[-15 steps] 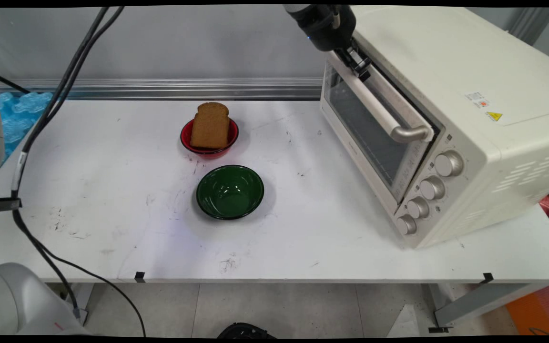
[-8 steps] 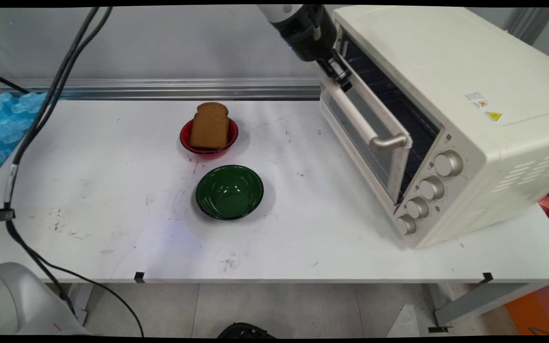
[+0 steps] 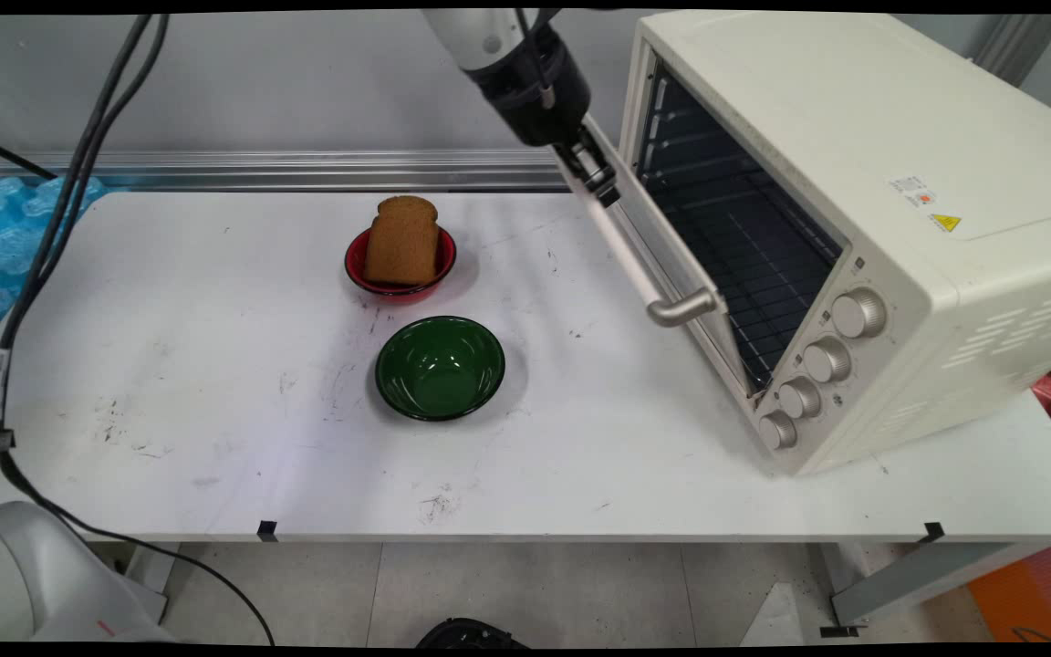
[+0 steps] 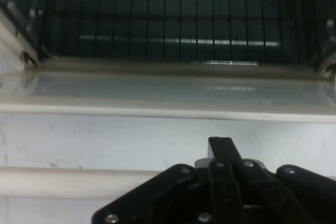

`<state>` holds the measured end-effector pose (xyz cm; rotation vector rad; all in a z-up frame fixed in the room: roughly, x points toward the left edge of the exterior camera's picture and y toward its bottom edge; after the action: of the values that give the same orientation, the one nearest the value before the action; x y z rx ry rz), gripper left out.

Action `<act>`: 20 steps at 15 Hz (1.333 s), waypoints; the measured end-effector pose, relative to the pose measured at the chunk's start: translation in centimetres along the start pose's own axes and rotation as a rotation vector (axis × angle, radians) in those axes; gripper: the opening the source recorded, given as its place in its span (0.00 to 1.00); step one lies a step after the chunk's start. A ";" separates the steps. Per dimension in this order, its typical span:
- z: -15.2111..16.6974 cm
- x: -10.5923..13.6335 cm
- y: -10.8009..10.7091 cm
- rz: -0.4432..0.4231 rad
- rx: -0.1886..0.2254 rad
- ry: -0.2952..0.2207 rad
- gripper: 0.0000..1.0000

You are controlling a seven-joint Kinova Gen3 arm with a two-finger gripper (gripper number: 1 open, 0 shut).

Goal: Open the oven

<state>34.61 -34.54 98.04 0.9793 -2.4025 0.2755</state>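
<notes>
My gripper (image 3: 600, 181) is shut on the far end of the oven door handle (image 3: 681, 308), a pale bar with a metal elbow. The cream toaster oven (image 3: 854, 137) stands on the table's right side. Its door (image 3: 644, 246) hangs about half open, tilted out toward the table's middle. Inside, the dark wire rack (image 3: 735, 246) shows. In the hand view the gripper (image 4: 221, 153) sits over the handle (image 4: 52, 182), with the door's glass (image 4: 157, 87) and the rack (image 4: 168, 24) beyond it.
A slice of brown bread (image 3: 402, 239) leans in a red bowl (image 3: 398, 287) at the table's middle back. An empty green bowl (image 3: 440, 367) sits just in front of it. Several knobs (image 3: 827, 358) line the oven's front. Black cables hang at the left.
The gripper has moved left and down with the handle, swinging the oven door from shut to about half open and uncovering the rack. The bowls and bread have not moved.
</notes>
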 end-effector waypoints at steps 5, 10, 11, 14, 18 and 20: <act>-0.4 -2.6 0.1 0.003 -0.010 -0.031 0.00; 0.0 -5.0 -0.1 0.008 -0.014 -0.024 0.00; 0.2 -5.5 -0.2 0.011 -0.015 -0.024 0.00; 0.5 -7.1 -0.3 0.026 -0.015 -0.020 0.00; 0.8 -8.6 -0.4 0.034 -0.012 -0.015 0.00; 0.9 -9.4 -0.5 0.037 -0.008 -0.014 0.00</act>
<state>40.30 -29.69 92.17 0.9370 -2.4348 0.2725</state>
